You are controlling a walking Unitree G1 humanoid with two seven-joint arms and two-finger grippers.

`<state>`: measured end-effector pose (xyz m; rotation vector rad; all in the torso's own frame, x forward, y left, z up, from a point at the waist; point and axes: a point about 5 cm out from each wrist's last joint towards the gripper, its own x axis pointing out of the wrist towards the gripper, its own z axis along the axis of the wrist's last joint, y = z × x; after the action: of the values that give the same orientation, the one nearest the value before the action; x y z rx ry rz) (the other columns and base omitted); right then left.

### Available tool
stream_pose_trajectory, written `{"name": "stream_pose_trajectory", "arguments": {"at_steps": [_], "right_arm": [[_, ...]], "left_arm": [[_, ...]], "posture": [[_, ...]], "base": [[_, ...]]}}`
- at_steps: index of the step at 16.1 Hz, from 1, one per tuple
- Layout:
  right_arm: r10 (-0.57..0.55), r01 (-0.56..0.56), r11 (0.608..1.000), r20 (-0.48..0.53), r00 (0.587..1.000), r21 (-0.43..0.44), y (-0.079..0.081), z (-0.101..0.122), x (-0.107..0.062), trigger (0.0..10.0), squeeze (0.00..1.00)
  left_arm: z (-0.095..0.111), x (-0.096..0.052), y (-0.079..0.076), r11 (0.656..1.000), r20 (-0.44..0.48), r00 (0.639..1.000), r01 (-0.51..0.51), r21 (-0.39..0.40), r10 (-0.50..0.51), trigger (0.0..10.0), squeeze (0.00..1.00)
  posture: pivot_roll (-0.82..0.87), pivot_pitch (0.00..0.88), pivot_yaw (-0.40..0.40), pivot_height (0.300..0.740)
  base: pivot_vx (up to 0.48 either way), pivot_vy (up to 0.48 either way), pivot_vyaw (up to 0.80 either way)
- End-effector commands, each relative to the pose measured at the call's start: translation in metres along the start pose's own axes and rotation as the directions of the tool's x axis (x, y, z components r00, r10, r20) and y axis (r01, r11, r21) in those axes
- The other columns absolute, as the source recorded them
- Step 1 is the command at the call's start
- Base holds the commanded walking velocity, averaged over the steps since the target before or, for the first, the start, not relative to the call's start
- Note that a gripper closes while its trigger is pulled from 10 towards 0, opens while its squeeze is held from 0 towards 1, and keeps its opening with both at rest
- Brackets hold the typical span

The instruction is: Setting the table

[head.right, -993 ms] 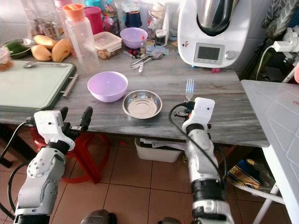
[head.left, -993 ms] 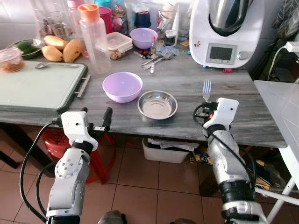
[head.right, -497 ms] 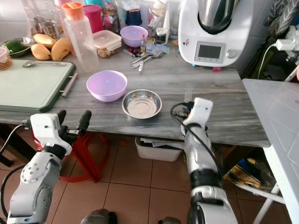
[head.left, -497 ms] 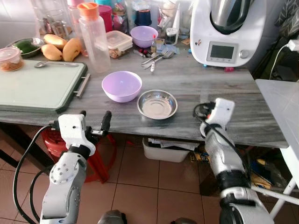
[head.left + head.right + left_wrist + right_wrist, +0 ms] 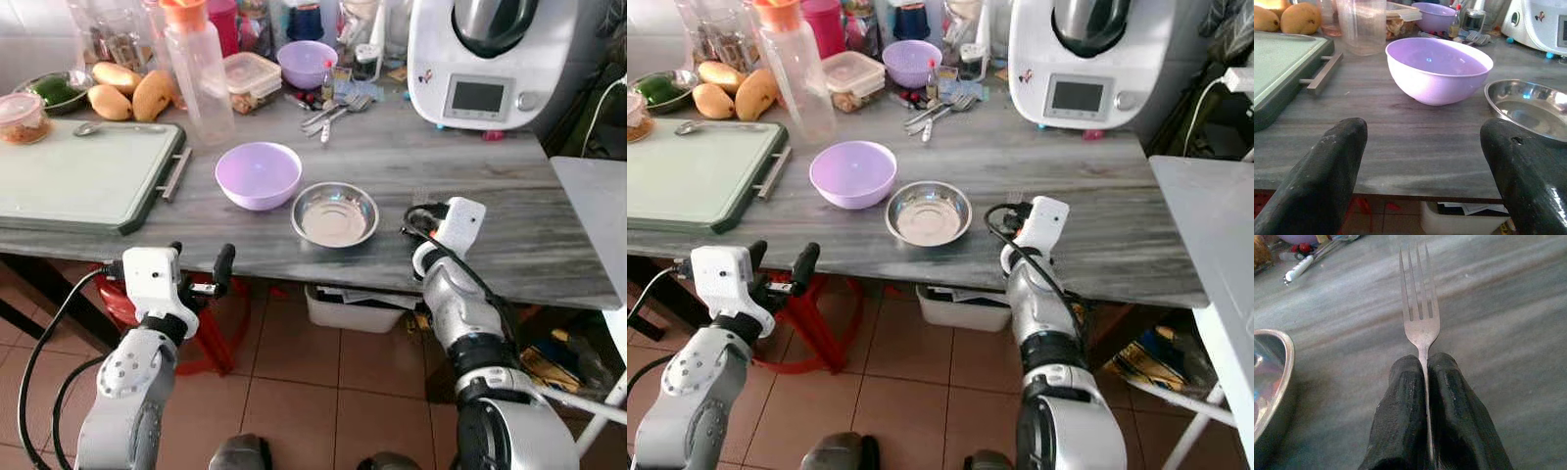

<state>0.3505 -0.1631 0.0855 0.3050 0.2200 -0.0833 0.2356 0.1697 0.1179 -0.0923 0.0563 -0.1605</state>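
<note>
Right wrist view: fork (image 5: 1420, 318) handle clamped between right jaws; left jaws apart.

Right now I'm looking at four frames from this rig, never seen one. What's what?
It is a humanoid robot with two silver arms, each ending in a gripper of two black fingers. The two wide pictures come from a stereo camera on its head, looking down at a grey table. The other two come from cameras on the wrists. On the table sit a purple bowl, a steel dish, a green cutting board and a white kitchen machine. The right gripper is shut on a fork, low over the table beside the dish. The left gripper is open, level with the table edge.
</note>
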Motion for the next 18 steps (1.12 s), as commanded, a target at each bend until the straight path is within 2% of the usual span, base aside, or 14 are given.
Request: {"name": "stream_pose_trajectory", "arguments": {"at_steps": [1,8,14,18], "right_arm": [[0.016,-0.016,1.000,0.014,1.000,0.014,0.006,0.003,0.002,10.0,0.00],[0.000,-0.001,0.998,0.004,1.000,0.065,0.016,0.000,0.007,10.0,0.00],[-0.002,0.004,1.000,-0.059,0.998,0.031,0.014,-0.010,0.007,10.0,0.00],[-0.010,0.006,0.999,-0.103,0.995,-0.035,0.013,-0.013,0.009,10.0,0.00]], "left_arm": [[0.003,-0.003,0.001,1.000,-0.003,1.000,0.004,0.011,-0.004,10.0,0.00],[0.003,-0.003,-0.002,1.000,-0.019,1.000,0.012,0.013,-0.012,10.0,0.00],[0.004,-0.002,-0.004,1.000,-0.018,1.000,0.013,0.009,-0.013,10.0,0.00],[0.004,0.000,-0.005,1.000,-0.019,1.000,0.012,0.011,-0.012,10.0,0.00]], "posture": [[0.12,0.090,0.041,0.740],[0.12,0.093,0.041,0.740],[0.12,0.092,0.033,0.740],[0.11,0.090,0.032,0.740]], "base": [[0.000,0.000,0.00],[0.000,0.000,0.00],[0.000,0.000,0.00],[0.000,0.000,0.00]]}}
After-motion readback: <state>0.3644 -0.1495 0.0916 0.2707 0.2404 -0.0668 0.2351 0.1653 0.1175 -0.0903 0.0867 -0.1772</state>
